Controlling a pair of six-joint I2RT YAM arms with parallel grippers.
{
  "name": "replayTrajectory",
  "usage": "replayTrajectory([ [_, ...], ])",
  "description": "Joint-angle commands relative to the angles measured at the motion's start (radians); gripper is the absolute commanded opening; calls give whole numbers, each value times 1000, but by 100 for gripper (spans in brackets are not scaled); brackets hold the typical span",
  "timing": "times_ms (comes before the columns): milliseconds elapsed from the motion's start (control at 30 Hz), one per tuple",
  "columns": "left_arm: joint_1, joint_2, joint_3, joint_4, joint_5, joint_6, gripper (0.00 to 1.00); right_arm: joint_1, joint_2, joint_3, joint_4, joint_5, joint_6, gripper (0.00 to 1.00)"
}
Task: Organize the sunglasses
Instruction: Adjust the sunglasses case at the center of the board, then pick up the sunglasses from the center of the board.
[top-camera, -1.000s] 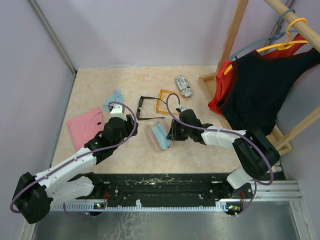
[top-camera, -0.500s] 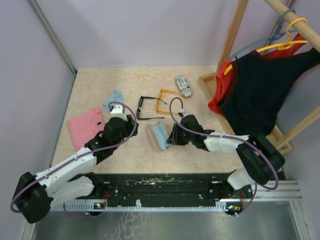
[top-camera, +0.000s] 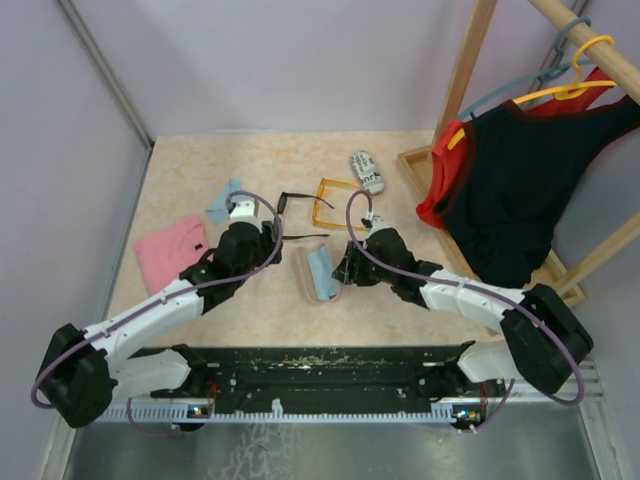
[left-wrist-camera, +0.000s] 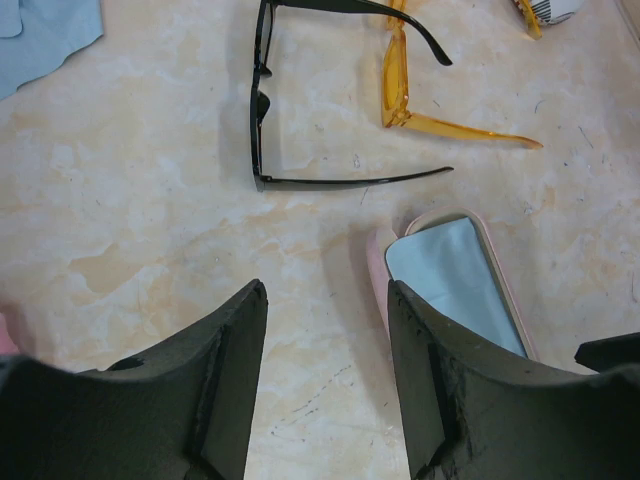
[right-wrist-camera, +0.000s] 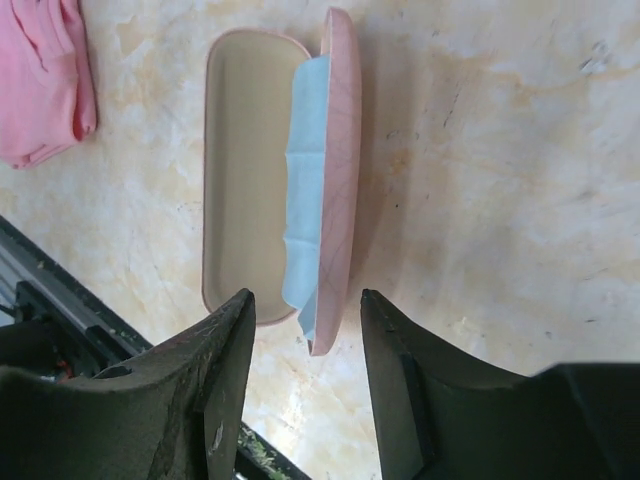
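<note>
**Ana:** Just ahead of the left tool (left-wrist-camera: 325, 300), what is lying there?

**Ben:** The black sunglasses (left-wrist-camera: 256, 130), flat on the tabletop (left-wrist-camera: 120, 200) with both arms unfolded. Past them, farther from that tool, are the orange sunglasses (left-wrist-camera: 395, 80), also spread open. One black arm appears to cross the orange frame.

**Ana:** Is either tool carrying anything?

**Ben:** No. The left tool's fingers stand apart over bare tabletop. The right tool (right-wrist-camera: 305, 300) is parted too. The near end of the pink case's raised lid (right-wrist-camera: 340, 150) shows in its gap, but neither finger seems to touch it.

**Ana:** And the case itself?

**Ben:** The pink case (right-wrist-camera: 240, 150) lies open directly in front of the right tool. Its tray is bare, and a folded blue cloth (right-wrist-camera: 305, 170) leans against the lid.

**Ana:** So how far along are we?

**Ben:** Early, I'd judge. One case is open and ready, but neither pair is folded or stowed yet. The printed case (top-camera: 367, 172), out beyond the orange pair, looks shut. What remains is to fold each pair, seat it in a case and close the lids.
</note>
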Motion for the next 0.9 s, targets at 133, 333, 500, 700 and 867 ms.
replayTrajectory([
  [133, 50, 106, 138, -15, 2, 31, 59, 1, -147, 109, -162, 202, -198, 48],
  [333, 116, 229, 238, -25, 55, 92, 58, -1, -204, 102, -221, 219, -222, 48],
  [500, 125, 301, 276, -21, 154, 109, 56, -3, -246, 64, -231, 221, -214, 47],
  [700, 125, 390, 355, -123, 143, 0, 52, -3, -292, 28, -230, 219, -194, 46],
  [867, 119, 383, 319, -162, 77, -321, 54, -4, -318, -8, -212, 222, -161, 46],
])
